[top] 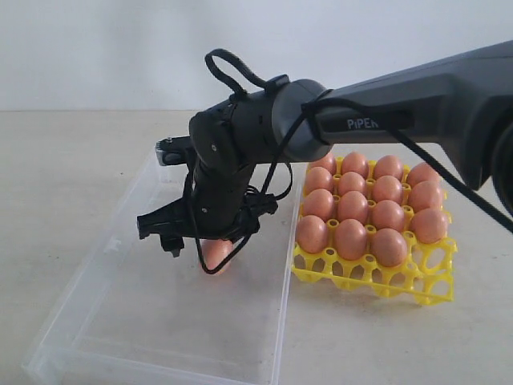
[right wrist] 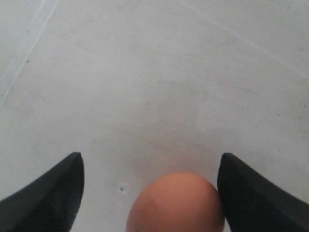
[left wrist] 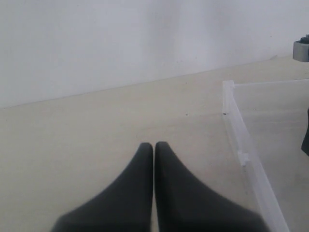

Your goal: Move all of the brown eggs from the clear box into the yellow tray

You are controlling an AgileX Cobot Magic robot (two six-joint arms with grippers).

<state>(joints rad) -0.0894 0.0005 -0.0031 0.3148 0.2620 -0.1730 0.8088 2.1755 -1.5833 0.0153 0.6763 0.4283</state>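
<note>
Lying in clear box, 1 brown egg; tray, approx 15.

illumination: bright, even, diffuse; shadows on the counter are faint and soft-edged. exterior view: mildly soft. left claw: blurred toward the lens. brown egg in the right wrist view: near-field, out of focus.

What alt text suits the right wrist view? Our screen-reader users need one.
An open gripper hangs over one brown egg, its two dark fingers spread wide on either side. The egg lies on the floor of the clear box, nearer one finger than the other.
</note>
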